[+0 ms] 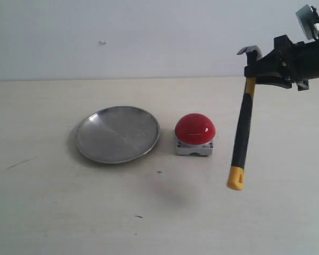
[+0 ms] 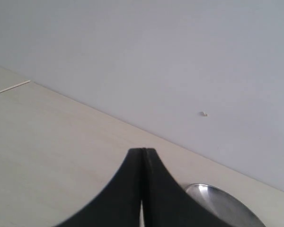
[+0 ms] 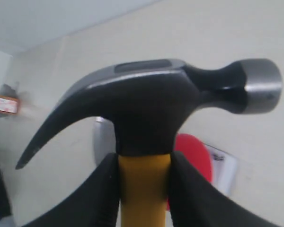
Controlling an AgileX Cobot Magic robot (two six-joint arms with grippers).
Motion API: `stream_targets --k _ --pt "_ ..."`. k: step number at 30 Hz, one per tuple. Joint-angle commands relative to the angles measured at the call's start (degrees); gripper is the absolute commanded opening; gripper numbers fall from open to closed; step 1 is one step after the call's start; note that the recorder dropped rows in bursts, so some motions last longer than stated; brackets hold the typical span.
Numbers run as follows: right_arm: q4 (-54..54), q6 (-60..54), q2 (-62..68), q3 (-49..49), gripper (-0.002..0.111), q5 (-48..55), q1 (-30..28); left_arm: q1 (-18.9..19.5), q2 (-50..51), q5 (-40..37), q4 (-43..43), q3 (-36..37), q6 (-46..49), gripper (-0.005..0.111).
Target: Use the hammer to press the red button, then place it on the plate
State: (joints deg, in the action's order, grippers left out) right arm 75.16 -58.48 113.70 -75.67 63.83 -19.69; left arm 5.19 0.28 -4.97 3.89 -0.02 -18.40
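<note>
The right pincer (image 1: pixel 257 74) clamps the dark-headed, yellow-and-black-handled claw hammer (image 1: pixel 242 133) just under its head, the handle hanging below. The glossy red dome button (image 1: pixel 195 129) sits lower, inward of this pincer, with the round brushed-steel plate (image 1: pixel 117 134) beyond it. The left pincer (image 2: pixel 143 189) is closed and empty

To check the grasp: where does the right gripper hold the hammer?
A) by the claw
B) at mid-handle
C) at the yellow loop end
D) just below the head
D: the right gripper clamps the hammer on the yellow handle directly under the dark head.
</note>
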Motion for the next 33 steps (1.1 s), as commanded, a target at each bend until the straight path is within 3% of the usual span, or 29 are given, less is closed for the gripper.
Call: stream_targets --k 1,11,33 --pt "18.4 -10.7 -2.7 7.2 0.000 6.1 0.0 0.0 -0.3 0.0 -0.1 0.0 0.5 0.000" --pt "24.8 -21.1 -6.4 18.6 0.000 6.1 1.1 0.0 -0.3 0.0 -0.1 0.0 0.5 0.000" --pt "24.8 -27.5 -6.4 19.9 0.000 6.1 20.3 0.0 -0.3 0.0 -0.1 0.0 0.5 0.000"
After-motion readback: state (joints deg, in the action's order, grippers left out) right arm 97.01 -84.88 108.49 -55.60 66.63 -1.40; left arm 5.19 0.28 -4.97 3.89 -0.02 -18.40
